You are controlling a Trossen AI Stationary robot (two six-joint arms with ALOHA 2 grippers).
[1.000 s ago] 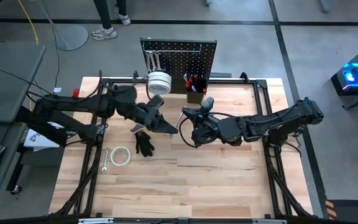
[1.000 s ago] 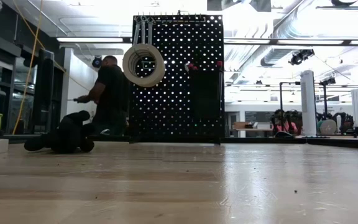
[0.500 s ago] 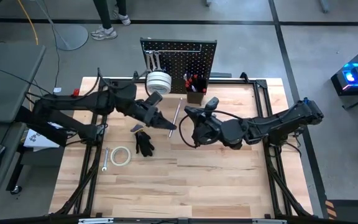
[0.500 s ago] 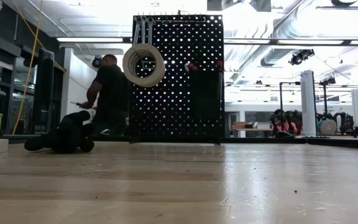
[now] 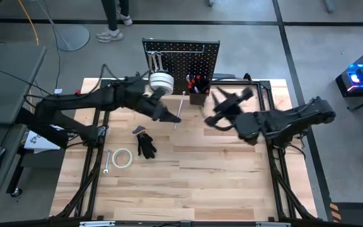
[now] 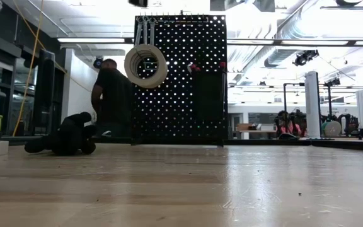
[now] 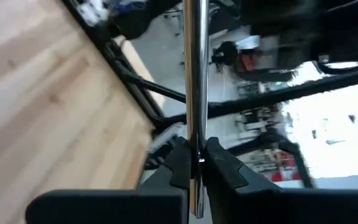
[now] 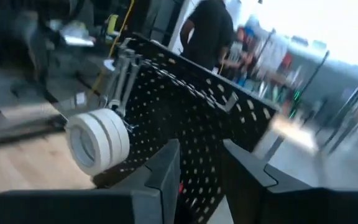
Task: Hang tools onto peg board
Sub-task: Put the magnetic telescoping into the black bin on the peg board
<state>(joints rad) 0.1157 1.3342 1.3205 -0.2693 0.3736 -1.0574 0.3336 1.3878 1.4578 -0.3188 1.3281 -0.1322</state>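
The peg board (image 5: 181,66) stands upright at the top centre of the high view, at the far edge of the wooden table (image 5: 232,183). 3 silver wrenches (image 5: 155,62) hang at its upper left, a white tape roll (image 5: 161,81) hangs just below them, and a small black bin (image 5: 198,85) with red-tipped handles sits toward its right. In the low view the board fills the middle of the frame, with the tape roll on its left half.

The left gripper (image 5: 167,116) reaches in from the left edge, its arm stretched nearly level toward the board's foot, fingers clamped on a slim silver tool (image 5: 178,114) that points toward the board. In the left wrist view that shaft (image 7: 194,93) runs straight up between the 2 dark fingers (image 7: 179,163), which pinch it tight.

The right gripper (image 5: 227,104) sits right of centre, just beside the bin, its arm folded back toward the right edge. In the right wrist view its fingers (image 8: 165,168) stand apart and hold nothing, facing the board.

On the table at lower left lie a black glove (image 5: 146,145), a second tape roll (image 5: 121,158) and a wrench (image 5: 106,162). A person (image 6: 112,94) in dark clothes stands behind the board.
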